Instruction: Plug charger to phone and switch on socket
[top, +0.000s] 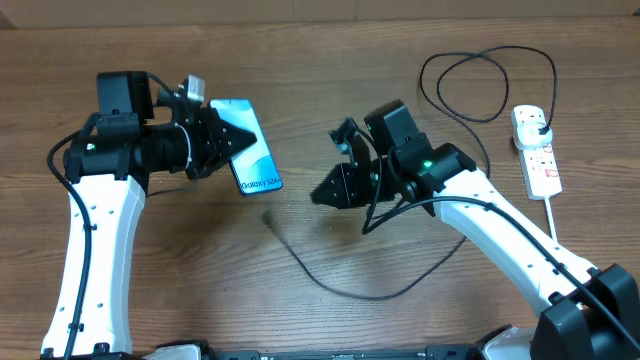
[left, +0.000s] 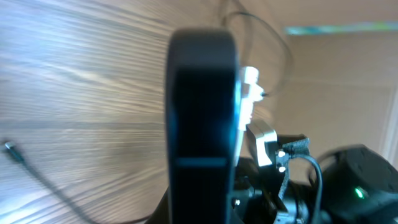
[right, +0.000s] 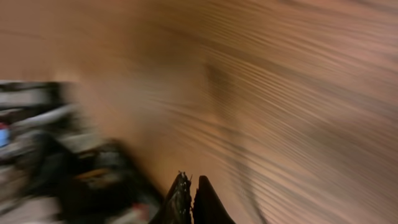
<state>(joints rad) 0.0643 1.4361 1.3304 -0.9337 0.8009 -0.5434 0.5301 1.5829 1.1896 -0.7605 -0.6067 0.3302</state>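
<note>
My left gripper (top: 222, 140) is shut on the phone (top: 252, 146), gripping its left end and holding it tilted above the table, its teal screen with "Galaxy" text facing up. In the left wrist view the phone (left: 202, 112) shows edge-on as a dark slab. The charger's black cable (top: 345, 292) lies curved on the table, its connector tip (top: 267, 215) free below the phone; the tip also shows in the left wrist view (left: 9, 148). My right gripper (top: 320, 194) is shut and empty, right of the tip; its fingers (right: 189, 186) are pressed together. The white socket (top: 540, 150) lies far right with the white charger plug (top: 541, 127) in it.
The cable makes a loop (top: 480, 85) at the back right near the socket. The socket's white cord (top: 553, 215) runs toward the front edge beside my right arm. The right wrist view is motion-blurred.
</note>
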